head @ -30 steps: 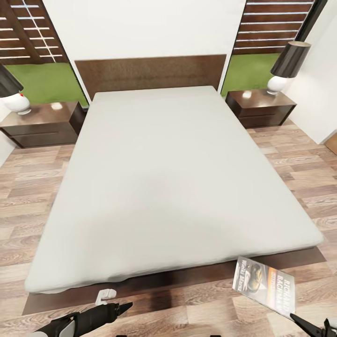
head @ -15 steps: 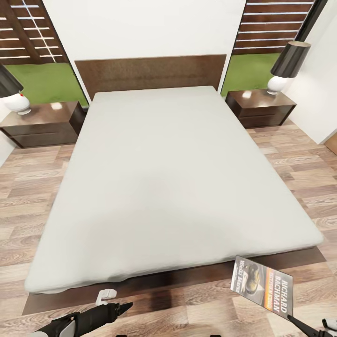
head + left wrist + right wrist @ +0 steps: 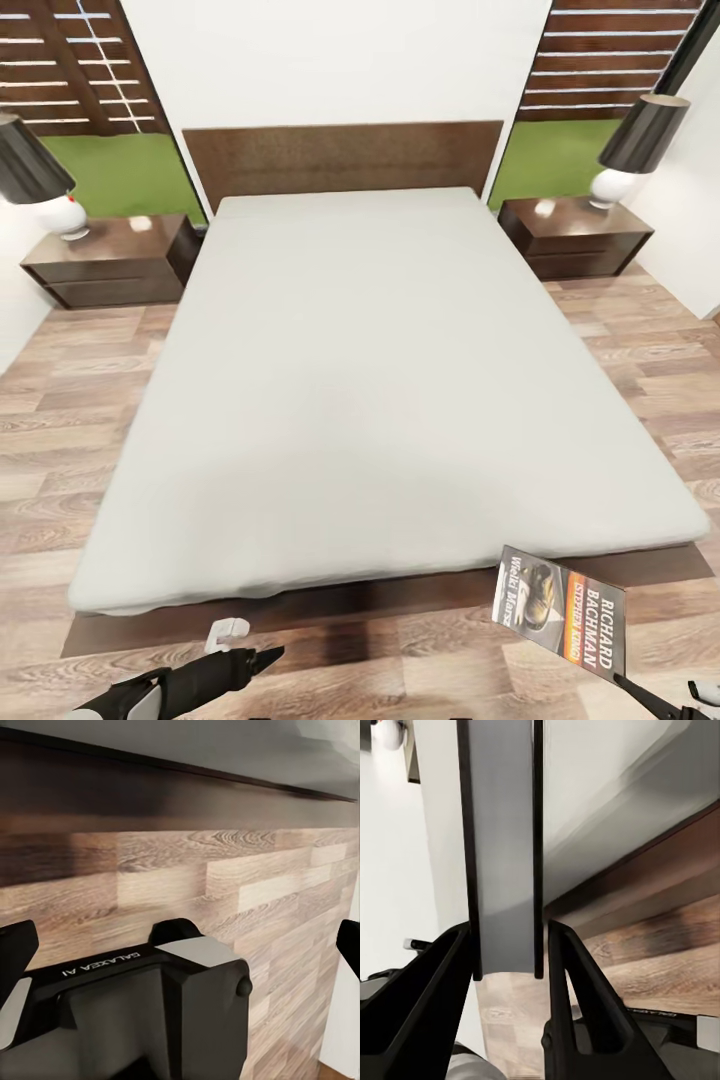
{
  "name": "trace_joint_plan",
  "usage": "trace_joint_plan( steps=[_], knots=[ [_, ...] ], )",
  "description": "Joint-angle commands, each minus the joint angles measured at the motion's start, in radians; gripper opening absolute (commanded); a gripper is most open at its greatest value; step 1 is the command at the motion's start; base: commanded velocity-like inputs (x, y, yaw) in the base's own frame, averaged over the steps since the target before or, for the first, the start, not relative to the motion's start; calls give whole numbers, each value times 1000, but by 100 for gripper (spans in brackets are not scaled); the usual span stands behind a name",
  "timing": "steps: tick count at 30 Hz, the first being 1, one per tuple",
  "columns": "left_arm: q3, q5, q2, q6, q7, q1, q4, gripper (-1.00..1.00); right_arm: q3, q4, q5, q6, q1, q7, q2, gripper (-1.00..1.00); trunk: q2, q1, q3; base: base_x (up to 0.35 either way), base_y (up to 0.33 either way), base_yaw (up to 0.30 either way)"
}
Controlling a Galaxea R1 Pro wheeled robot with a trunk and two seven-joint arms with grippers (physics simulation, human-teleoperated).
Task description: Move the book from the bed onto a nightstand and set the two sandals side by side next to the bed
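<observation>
Broadly, the bed (image 3: 390, 380) spans the wood floor (image 3: 60, 450), a nightstand (image 3: 112, 262) at each side of its headboard. Off the mattress, near the foot corner, the book (image 3: 560, 612) hangs tilted in the right gripper (image 3: 506, 952), whose fingers pinch its edge. Nearby, the left gripper (image 3: 262, 657) hovers low; its fingers spread wide, empty.

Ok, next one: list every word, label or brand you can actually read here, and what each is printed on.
"RICHARD BACHMAN": white letters on the book cover, held by the right gripper.
"STEPHEN KING": on the book's orange band, small but legible.
"Wielki Marsz": white text beside the cover picture, blurred, a best reading.
"GALAXEA AI": on the left gripper body, shown upside down.
</observation>
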Motion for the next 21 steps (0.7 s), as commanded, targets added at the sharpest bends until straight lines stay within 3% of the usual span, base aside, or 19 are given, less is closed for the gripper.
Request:
trace_joint_plan(
  steps=[1, 16, 21],
  knots=[
    [8, -10, 0, -1, -3, -1, 0, 100, -6, 0, 4, 10, 0, 4, 0, -100, 0, 0, 0, 0, 0, 216],
    [8, -10, -6, -1, -3, -1, 0, 100, -7, 0, 4, 7, 0, 4, 8, -100, 0, 0, 0, 0, 0, 48],
    [8, -10, -6, -1, -3, -1, 0, 100, -7, -2, 4, 8, 0, 4, 8, -100, 0, 0, 0, 0, 0, 210]
  ],
)
